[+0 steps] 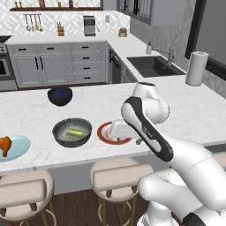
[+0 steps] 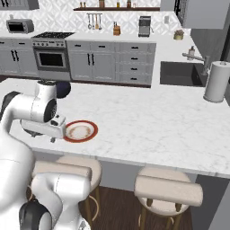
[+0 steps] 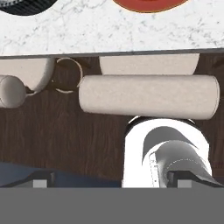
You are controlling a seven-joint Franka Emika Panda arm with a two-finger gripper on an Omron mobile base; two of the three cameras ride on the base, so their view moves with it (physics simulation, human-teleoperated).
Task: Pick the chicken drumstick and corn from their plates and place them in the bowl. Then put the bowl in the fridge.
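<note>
Corn [image 1: 75,133] lies in the ribbed grey bowl [image 1: 62,128]; chicken drumstick [image 1: 5,145] waits on the pale-blue plate [image 1: 20,145], far left. End effector [image 1: 118,129] open, empty (short of the counter), likely after release.

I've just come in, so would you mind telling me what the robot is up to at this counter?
It is gathering food into the wide grey bowl on the marble counter. The corn already lies in the bowl, and the red-rimmed plate beside it is bare. The chicken drumstick still sits on the pale blue plate at the far left. The claw is open and holds nothing, with the hand short of the counter.
</note>
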